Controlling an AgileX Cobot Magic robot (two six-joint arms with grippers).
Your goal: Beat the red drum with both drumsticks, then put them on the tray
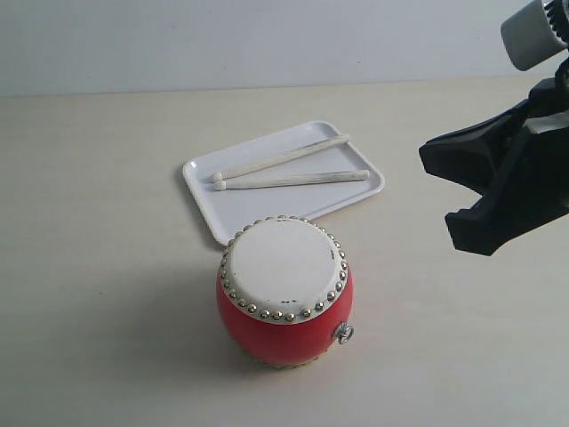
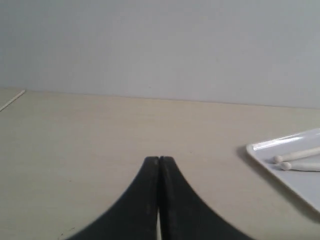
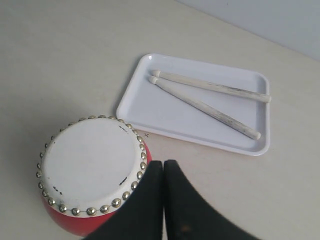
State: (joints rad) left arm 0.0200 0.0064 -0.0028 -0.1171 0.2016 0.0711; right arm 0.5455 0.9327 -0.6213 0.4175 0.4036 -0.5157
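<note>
Left claw and right claw were both closed, empty; the sticks lay on the tray beside the drum.

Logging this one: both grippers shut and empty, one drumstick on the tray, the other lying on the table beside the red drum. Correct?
One detail is wrong: both drumsticks lie on the tray, none beside the red drum, as the right wrist view shows. The left gripper and right gripper are indeed shut and empty.
</note>
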